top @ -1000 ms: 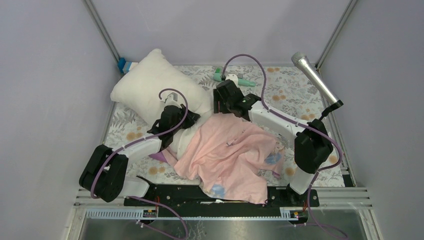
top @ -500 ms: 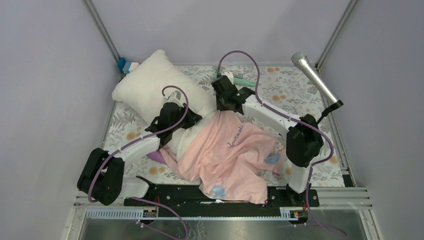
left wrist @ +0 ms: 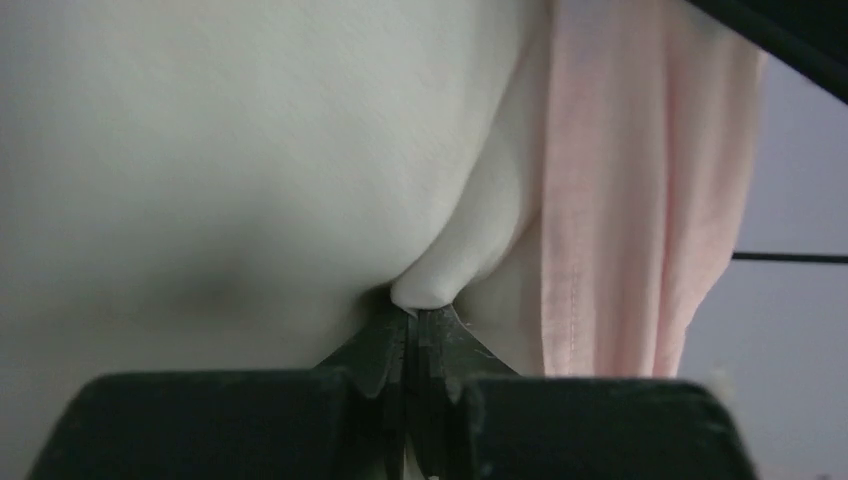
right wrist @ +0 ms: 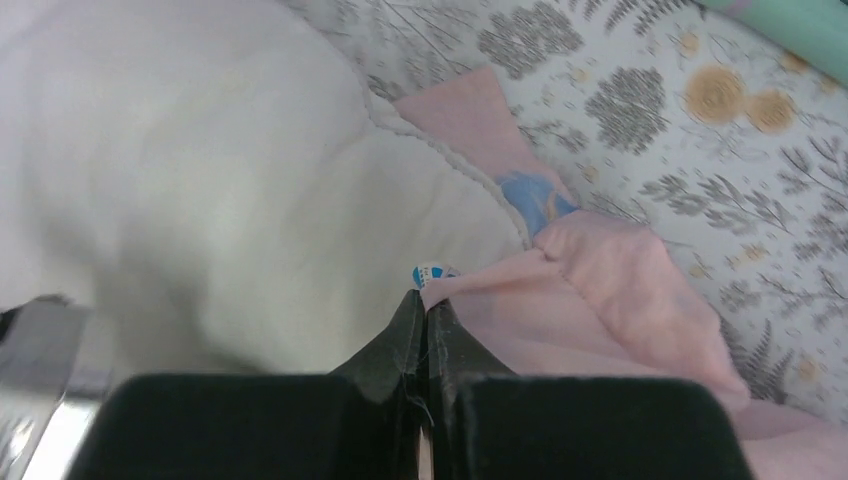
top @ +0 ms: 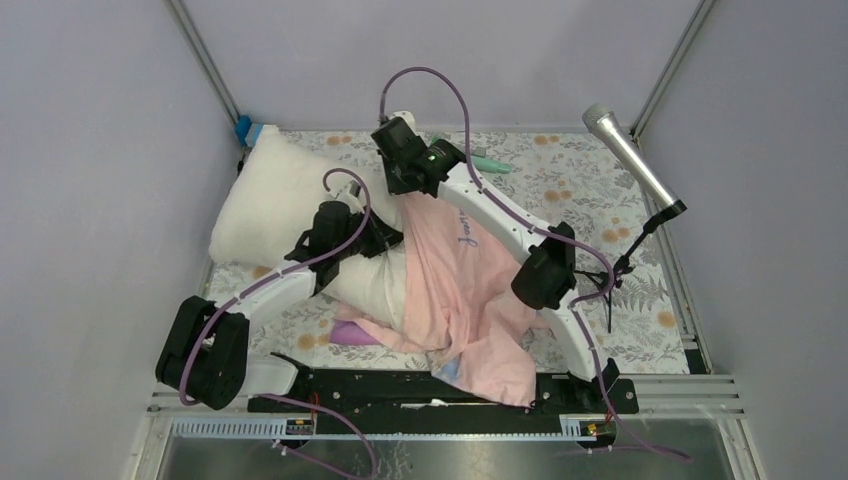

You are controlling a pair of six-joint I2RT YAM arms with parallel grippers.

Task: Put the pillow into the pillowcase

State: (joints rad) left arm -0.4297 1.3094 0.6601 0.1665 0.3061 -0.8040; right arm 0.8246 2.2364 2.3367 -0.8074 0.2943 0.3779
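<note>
Since a second ago the right pincer (right wrist: 422,300) has swung away from the silver microphone (top: 628,150). It has carried the hem of the pale pink thin fabric pillowcase with dark cursive writing (top: 470,290) farther up the plump off-white rectangular pillow (top: 265,205), and it has gone from parted to closed. It is now fully shut, pinching the pink hem where it lies on the pillow. The left pincer (left wrist: 412,312) is shut too, nipping a fold of the pillow's cream cover just beside the pink edge.

The sack holds the end of the pillow nearer the arm bases: pink cloth lies over it and purple lining (top: 350,332) shows beneath it. The other end, farthest from the microphone, sticks out bare. The pillow's long axis runs diagonally, from the back corner opposite the microphone toward the middle of the bench's near edge, across the floral-patterned bench cloth (top: 575,185).
</note>
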